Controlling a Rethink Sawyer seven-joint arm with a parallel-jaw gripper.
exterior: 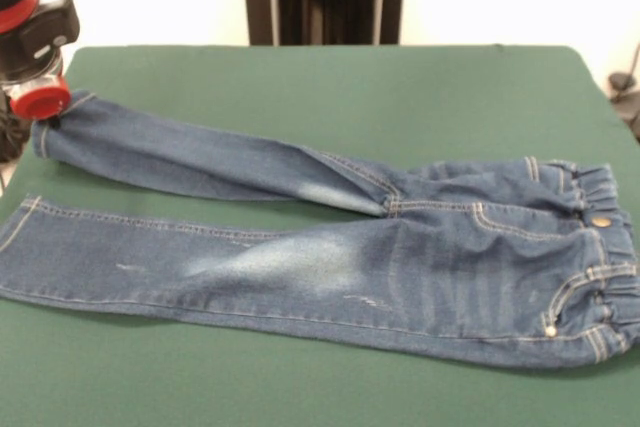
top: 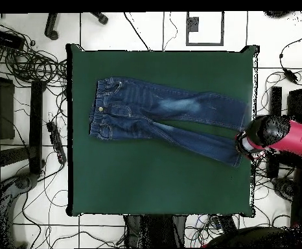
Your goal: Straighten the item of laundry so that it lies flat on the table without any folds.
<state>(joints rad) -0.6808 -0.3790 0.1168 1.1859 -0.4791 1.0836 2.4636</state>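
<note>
Green felt table [exterior: 330, 87] | jeans [exterior: 330, 267] spread flat; soft, limp, probably light denim | gripper [exterior: 45, 112] at far leg's hem; jaw state unclear | grasp hem

- Jeans [exterior: 330, 247]: blue denim, light stitching, faded pale patches on both legs, brass button [exterior: 600, 220] at the waistband.
- Surface [exterior: 330, 97]: plain dark green.
- Arm [top: 290, 137]: red and black, at 3 o'clock overhead.
</note>
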